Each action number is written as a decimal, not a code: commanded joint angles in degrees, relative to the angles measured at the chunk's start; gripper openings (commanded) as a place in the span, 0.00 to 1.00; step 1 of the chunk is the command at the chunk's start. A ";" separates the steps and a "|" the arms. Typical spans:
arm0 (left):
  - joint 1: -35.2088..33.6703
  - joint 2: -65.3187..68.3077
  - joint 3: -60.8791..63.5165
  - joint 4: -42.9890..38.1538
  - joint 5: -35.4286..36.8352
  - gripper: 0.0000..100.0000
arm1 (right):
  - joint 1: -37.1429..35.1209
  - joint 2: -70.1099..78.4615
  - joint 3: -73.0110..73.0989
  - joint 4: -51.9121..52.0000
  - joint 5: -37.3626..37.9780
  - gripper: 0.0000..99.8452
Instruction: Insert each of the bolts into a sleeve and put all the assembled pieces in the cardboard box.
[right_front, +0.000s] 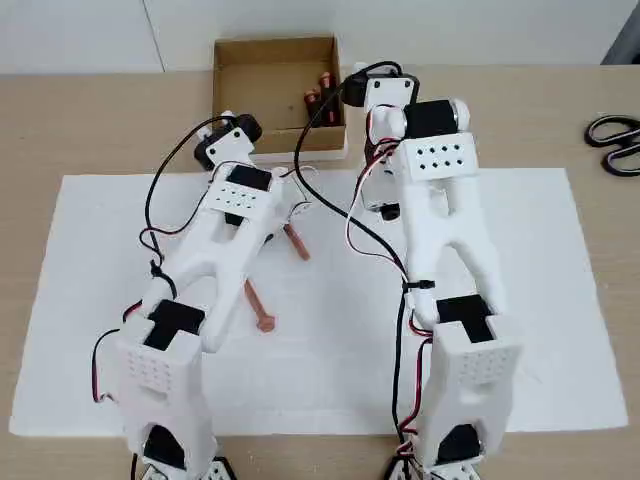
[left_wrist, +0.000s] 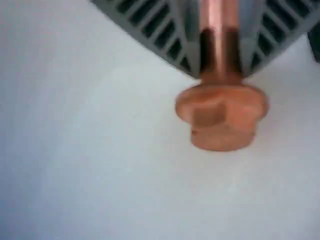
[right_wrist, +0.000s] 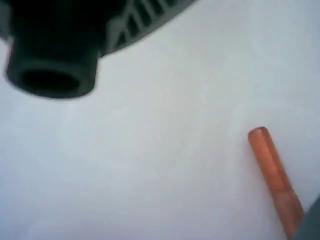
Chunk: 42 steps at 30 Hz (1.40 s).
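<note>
left claw (left_wrist: 218, 62): pressed onto a bolt, ribbed grey fingers (left_wrist: 160, 35) on either side of the shank. held bolt (left_wrist: 220, 117): copper-coloured and smooth, round shank ending in a flanged hexagonal head. the head sticks out past the fingertips, just above the white sheet (right_front: 500, 300); in the high view it lies low over the middle of the sheet, slanted. right claw (right_front: 386, 208): pinching a sleeve, one ribbed grey finger (right_wrist: 142, 20) close beside it. sleeve (right_wrist: 50, 57): black, matt, a short tube, its open bore facing the wrist camera, held over the sheet and apart from the held bolt. copper shank (right_wrist: 272, 175): plain rounded end, lying well away from the sleeve in the right wrist view and running to a grey edge at the corner; cannot tell which bolt it belongs to. loose bolt (right_front: 258, 305): same copper colour, flat on the sheet beside the left arm's forearm, well apart from both claws. cardboard box (right_front: 232, 75): brown, open-topped, rectangular, at the far edge of the sheet beyond both claws. assembled pieces (right_front: 320, 98): copper and black, grouped at the box's right wall. sheet: white, faintly textured, covering the middle of the table. table (right_front: 100, 120): pale wood grain. scissors (right_front: 615, 140): black handles, on bare wood at the right edge. wall (right_front: 100, 30): pale, plain, behind the table.
</note>
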<state>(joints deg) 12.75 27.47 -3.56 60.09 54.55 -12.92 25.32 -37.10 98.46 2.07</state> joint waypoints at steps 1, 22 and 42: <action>-0.44 0.09 -0.40 -0.18 0.00 0.06 | 0.31 -4.70 -0.53 0.31 0.09 0.00; -0.44 1.49 -0.66 0.97 0.18 0.15 | 0.48 -4.70 -0.53 0.31 0.09 0.00; 0.53 1.85 -0.66 -0.18 0.09 0.01 | 0.48 -4.88 -0.53 0.31 0.09 0.00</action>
<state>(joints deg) 12.84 29.58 -4.09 60.18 54.55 -12.92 25.32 -37.10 98.46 2.07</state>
